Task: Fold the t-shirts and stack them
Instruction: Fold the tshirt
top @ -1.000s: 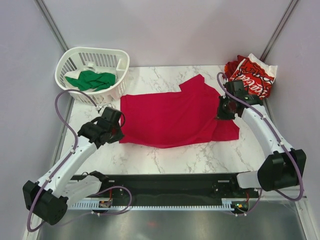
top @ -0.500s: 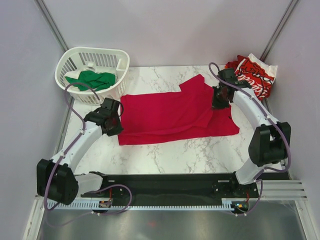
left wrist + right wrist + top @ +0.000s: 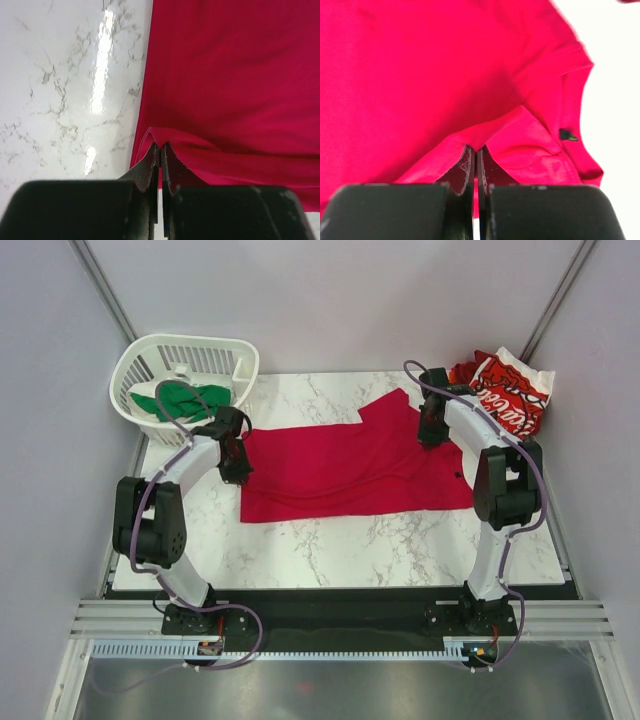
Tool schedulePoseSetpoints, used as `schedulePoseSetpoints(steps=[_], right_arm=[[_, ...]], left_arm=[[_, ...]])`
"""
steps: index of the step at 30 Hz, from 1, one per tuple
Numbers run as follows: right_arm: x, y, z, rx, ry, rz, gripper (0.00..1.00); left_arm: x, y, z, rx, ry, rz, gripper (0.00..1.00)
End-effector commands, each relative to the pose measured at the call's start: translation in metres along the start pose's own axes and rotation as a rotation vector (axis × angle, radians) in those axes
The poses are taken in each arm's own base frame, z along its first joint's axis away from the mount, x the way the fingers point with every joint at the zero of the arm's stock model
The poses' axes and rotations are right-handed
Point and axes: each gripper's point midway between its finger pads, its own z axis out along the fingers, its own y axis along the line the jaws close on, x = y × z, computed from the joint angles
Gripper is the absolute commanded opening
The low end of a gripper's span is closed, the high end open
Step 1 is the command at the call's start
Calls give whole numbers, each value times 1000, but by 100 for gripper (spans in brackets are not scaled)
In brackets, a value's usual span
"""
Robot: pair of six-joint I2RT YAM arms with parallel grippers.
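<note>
- spread t-shirt (image 3: 350, 465): flat on table (image 3: 330, 550), centre.
- basket (image 3: 243, 358): far-left corner, basket t-shirt (image 3: 185, 400) inside.
- bunched t-shirt (image 3: 510, 390): far-right corner.
- my left gripper (image 3: 237, 476): spread t-shirt's left edge.
- my right gripper (image 3: 430, 438): its far-right part.

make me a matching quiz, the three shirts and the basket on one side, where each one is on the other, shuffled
1. crimson t-shirt
2. green t-shirt
3. red-and-white t-shirt
4. basket

a. bunched up at the far right corner
b. standing at the far left corner
c. spread across the middle of the table
d. lying inside the basket

Pairs: 1-c, 2-d, 3-a, 4-b
</note>
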Motion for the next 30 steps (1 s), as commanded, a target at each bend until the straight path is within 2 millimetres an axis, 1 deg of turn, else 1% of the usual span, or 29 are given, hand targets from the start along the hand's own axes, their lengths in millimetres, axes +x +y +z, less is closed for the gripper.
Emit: schedulePoseSetpoints(steps=[1,5,6,8,9,10,11,12,13,14,15,16,17,19,20,21,22,23,24,25,26,27,28,29,30], right_arm=[[-24,-21,-16,95,-72,39,0],[-36,-20,-23,80,-108,36,0],[-36,-19,-19,78,-101,33,1],[-37,-15,-15,59,-93,31,7],[-34,-13,-6,59,-74,27,15],[-35,-13,-2,61,-69,27,20],[-39,-13,-1,66,-75,32,30],[-38,-14,4,77,-68,29,53],[-41,-15,5,86,-72,31,63],[-51,-15,-1,93,-99,40,74],[-57,-21,-4,119,-110,47,88],[-61,-21,-10,121,-122,46,92],[-74,-19,-23,107,-159,54,96],[-83,-19,-41,93,-193,63,98],[-83,-18,-47,86,-200,67,98],[-84,-20,-67,73,-233,82,98],[-85,-20,-75,64,-260,95,98],[-64,-23,-66,67,-223,89,98],[-61,-26,-89,34,-274,110,98],[-50,-22,-92,-12,-272,133,98],[-27,-25,-89,-45,-269,142,98],[-15,-25,-85,-76,-256,157,98],[-5,-16,-83,-147,-246,180,98],[25,-19,-74,-162,-201,185,98],[38,-14,-72,-200,-182,188,98]], left_arm=[[-29,-11,-7,60,-57,42,3],[-31,-8,-4,40,-58,44,3],[-29,-7,2,35,-41,41,4],[-26,-6,8,31,-21,38,6],[-27,-5,10,26,-22,38,14],[-26,-3,15,17,-7,34,18],[-28,-2,16,16,-6,33,22],[-29,1,16,7,-7,30,31],[-32,3,11,1,-17,25,34],[-34,6,7,-9,-30,22,39],[-37,10,0,-32,-56,16,49],[-40,12,-6,-40,-78,14,52],[-47,18,-21,-60,-130,6,57],[-51,20,-36,-72,-177,4,59],[-53,21,-54,-65,-223,-5,59],[-52,25,-61,-78,-242,-11,61],[-48,24,-67,-68,-258,-18,61],[-42,24,-71,-54,-260,-27,61],[-26,23,-75,-13,-248,-62,61],[-19,21,-75,10,-243,-78,61],[3,20,-66,33,-197,-93,61],[8,19,-72,57,-212,-97,61],[14,16,-70,73,-216,-94,61],[30,18,-63,75,-186,-100,61],[35,17,-60,86,-181,-103,61]])
